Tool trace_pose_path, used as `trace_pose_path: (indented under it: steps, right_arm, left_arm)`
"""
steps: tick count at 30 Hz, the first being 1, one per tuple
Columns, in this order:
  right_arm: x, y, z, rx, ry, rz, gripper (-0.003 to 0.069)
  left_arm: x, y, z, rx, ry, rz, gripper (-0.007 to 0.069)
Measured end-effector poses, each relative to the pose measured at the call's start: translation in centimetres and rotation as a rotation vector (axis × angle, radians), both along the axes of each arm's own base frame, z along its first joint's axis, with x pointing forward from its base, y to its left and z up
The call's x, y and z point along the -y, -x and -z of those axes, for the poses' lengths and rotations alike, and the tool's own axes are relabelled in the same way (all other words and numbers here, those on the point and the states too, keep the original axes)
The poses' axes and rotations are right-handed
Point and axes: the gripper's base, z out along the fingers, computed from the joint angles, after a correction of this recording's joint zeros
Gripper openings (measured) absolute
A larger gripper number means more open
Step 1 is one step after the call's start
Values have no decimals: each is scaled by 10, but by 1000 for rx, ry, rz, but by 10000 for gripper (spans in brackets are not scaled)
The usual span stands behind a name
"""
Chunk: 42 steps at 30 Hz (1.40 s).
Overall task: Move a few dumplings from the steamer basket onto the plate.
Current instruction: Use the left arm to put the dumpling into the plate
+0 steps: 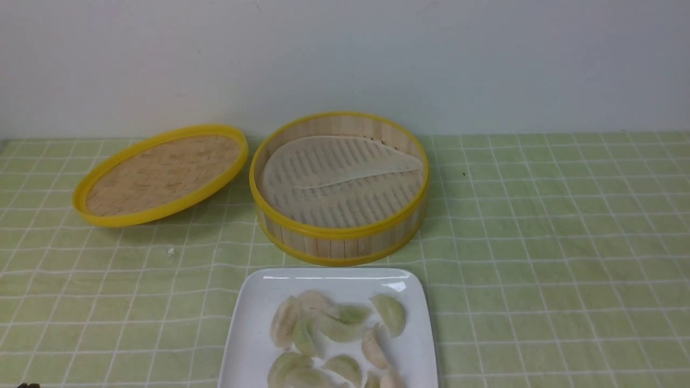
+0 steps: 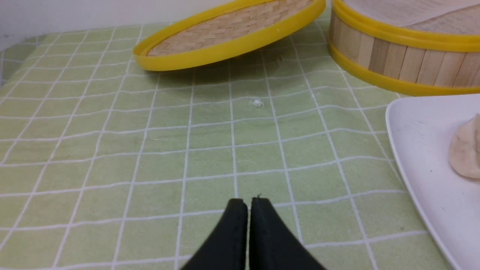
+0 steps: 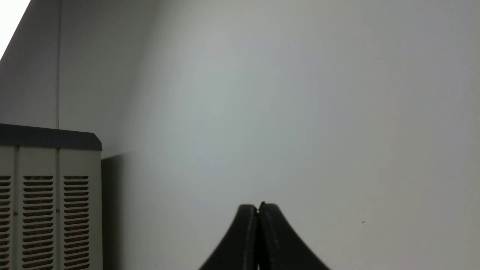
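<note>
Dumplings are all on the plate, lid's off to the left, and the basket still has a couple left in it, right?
Not quite. The front view shows the basket holding only its liner, no dumplings. The dumplings are on the plate, and the lid is off to the left.

Dumplings point(image 1: 334, 328) lie on the plate point(image 1: 253, 302), before the steamer basket point(image 1: 339, 237) (lid point(image 1: 161, 172) to its left).
</note>
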Motion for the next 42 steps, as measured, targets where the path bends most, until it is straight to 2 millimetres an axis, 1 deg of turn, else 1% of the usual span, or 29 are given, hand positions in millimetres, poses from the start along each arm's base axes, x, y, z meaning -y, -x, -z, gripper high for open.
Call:
trace_pose_path:
  steps: [12,16,23,26,31,35,37,38,40,42]
  right_arm:
    - [0,-1,1,-10,-8,-8,-16]
    - [-5,-5,9,-58,-10,-38,-16]
    - [-17,-16,32,-75,115,-23,-16]
    - [-20,-18,37,-81,143,-22,-16]
    - [-20,-19,39,-90,171,-16,-16]
    - [-25,-29,61,-167,284,116,-16]
    - [-27,-38,79,-243,336,209,-16]
    - [-27,-42,90,-292,357,263,-16]
    - [-26,-54,121,-413,390,376,-16]
    - [-24,-59,139,-486,398,443,-16]
  left_arm:
    - [0,0,0,0,0,0,-6]
    - [0,0,0,0,0,0,-6]
    - [0,0,0,0,0,0,-6]
    - [0,0,0,0,0,0,-6]
    - [0,0,0,0,0,0,-6]
    - [0,0,0,0,0,-1,-6]
    - [0,0,0,0,0,-1,-6]
    - [0,0,0,0,0,-1,-6]
    - [0,0,0,0,0,-1,-6]
    - [0,0,0,0,0,-1,-6]
